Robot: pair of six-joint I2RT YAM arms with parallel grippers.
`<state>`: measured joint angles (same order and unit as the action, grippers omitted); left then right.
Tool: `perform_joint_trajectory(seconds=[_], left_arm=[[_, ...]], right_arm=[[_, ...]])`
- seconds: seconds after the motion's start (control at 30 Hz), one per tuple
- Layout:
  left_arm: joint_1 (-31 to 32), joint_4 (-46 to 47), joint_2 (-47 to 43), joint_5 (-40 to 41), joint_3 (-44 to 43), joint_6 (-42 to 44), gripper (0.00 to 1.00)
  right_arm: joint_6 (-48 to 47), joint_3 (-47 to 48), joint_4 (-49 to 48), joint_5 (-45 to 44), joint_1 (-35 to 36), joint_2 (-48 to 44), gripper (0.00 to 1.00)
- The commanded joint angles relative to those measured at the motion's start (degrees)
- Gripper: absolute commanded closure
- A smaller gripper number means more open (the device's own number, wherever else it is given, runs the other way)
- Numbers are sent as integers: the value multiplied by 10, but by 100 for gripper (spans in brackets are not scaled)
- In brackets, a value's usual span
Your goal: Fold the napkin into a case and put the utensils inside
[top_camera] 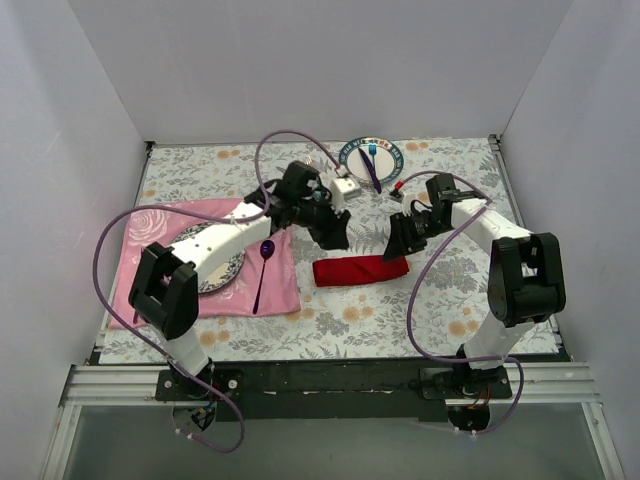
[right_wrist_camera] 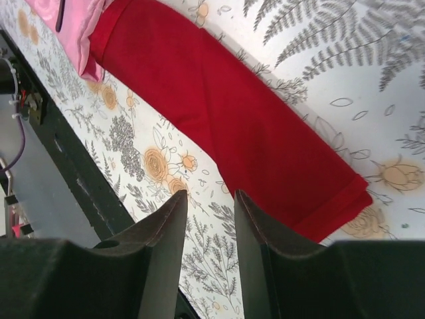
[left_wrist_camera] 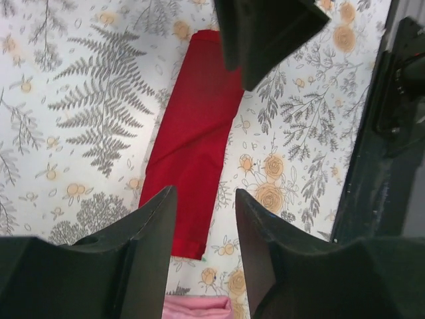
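The red napkin (top_camera: 360,270) lies folded into a long narrow strip on the floral tablecloth, right of the pink mat. It also shows in the left wrist view (left_wrist_camera: 196,133) and the right wrist view (right_wrist_camera: 246,113). My left gripper (top_camera: 336,233) (left_wrist_camera: 206,193) hovers above the strip's left end, open and empty. My right gripper (top_camera: 396,245) (right_wrist_camera: 211,194) hovers above its right end, open and empty. The teal-handled fork and knife are hidden; only a tiny green speck (left_wrist_camera: 203,258) shows at the napkin's left end.
A pink rose placemat (top_camera: 285,290) at left carries a plate (top_camera: 225,275) and a purple spoon (top_camera: 263,270). A blue-rimmed plate (top_camera: 392,152) at the back holds a blue fork and purple knife. A small white part of my left wrist shows near it. The black front rail (top_camera: 330,375) runs along the table's near edge.
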<state>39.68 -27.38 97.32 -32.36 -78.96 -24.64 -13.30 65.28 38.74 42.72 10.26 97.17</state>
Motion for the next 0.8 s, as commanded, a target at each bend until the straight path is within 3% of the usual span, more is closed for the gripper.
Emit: perform_joint_trajectory(seconds=[0.0,0.1,0.27,0.5,0.77], left_arm=[[-75,-91,60,-217,-22,-79,62],[-105,-87,85,-270,1,-97,65],[-116,-98,112,-270,28,-86,67],[-120,-93,164,-188,46,-93,75],[-111,-117,225,-96,-19,-74,76]], right_arm=[[0,-23,-16,16,3,14,59],[-1,-37,-24,9,3,30,60],[-1,-59,-39,9,1,48,61],[3,-93,-56,7,-6,58,62],[5,-115,-60,36,-6,40,60]])
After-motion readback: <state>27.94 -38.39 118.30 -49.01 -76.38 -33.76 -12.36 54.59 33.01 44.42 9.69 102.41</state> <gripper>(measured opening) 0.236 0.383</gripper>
